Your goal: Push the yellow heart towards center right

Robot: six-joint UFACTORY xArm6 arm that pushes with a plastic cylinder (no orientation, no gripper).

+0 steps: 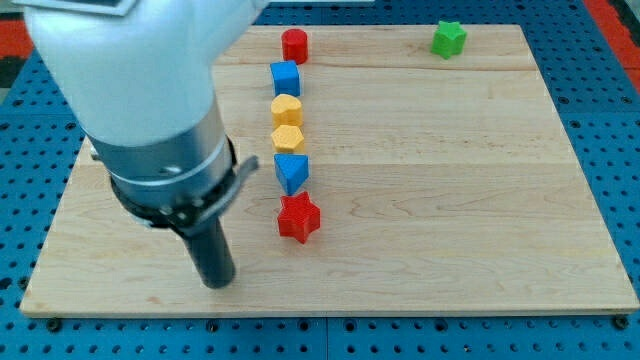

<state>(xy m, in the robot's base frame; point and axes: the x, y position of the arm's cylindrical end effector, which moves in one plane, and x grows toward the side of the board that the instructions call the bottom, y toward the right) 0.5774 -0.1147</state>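
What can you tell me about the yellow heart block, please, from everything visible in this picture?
The yellow heart is a small, solid-looking block of matte yellow, lying flat on the pale wooden board. It sits third from the view's top in a column of six blocks, just below the blue block and directly above the yellow hexagon, close enough that contact cannot be ruled out. My tip is well away, toward the view's lower left, not touching it.
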